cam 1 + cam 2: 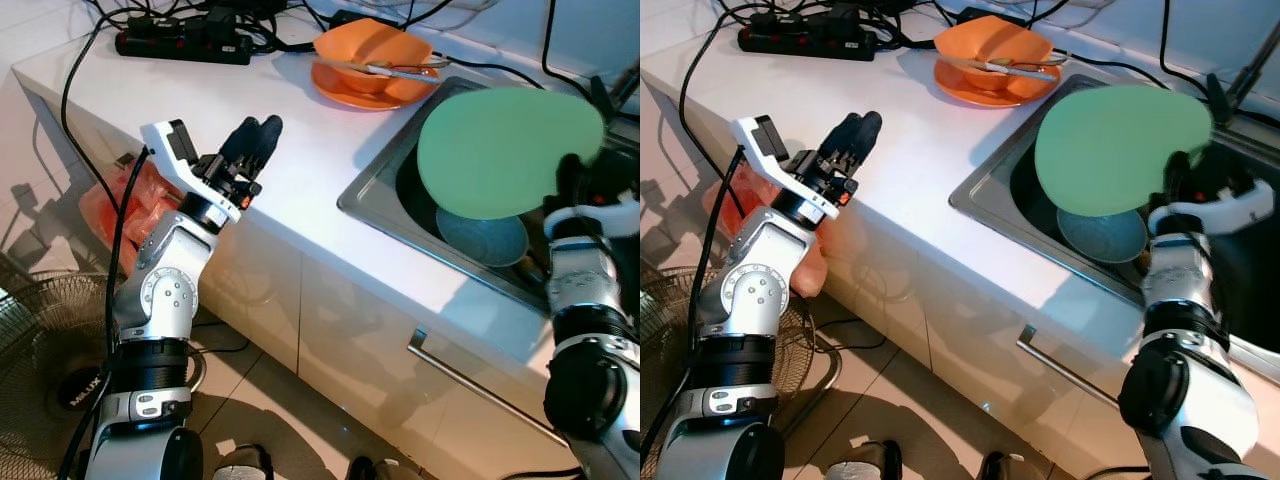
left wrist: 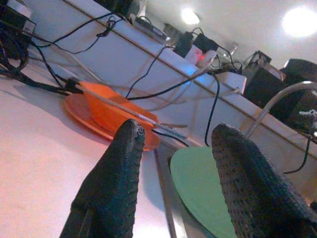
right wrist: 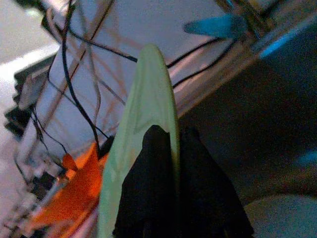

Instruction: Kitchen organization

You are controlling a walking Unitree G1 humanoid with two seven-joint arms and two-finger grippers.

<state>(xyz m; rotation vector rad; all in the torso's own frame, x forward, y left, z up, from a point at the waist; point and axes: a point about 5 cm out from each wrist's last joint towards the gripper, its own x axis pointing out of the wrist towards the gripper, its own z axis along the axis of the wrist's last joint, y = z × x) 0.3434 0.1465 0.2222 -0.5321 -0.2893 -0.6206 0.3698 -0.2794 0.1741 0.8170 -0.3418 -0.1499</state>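
- Green plate (image 1: pixel 505 150): in your head views the right gripper (image 1: pixel 572 178) holds it over the sink (image 1: pixel 385 195), above a grey dish (image 1: pixel 490 240).
- Left wrist view: your left gripper (image 2: pixel 171 163) stands wide above the counter (image 2: pixel 34 153), orange bowl (image 2: pixel 106 106) ahead.
- Right wrist view: fingers (image 3: pixel 153 183) pinch the plate's rim.

green plate (image 1: pixel 505 150) hides part of the sink's grey dish (image 1: pixel 485 238)

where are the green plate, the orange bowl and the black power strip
round green plate (image 1: pixel 500 148), left eye view, middle of its face
orange bowl (image 1: pixel 368 45), left eye view, inner wall
black power strip (image 1: pixel 180 44), left eye view, top of its body
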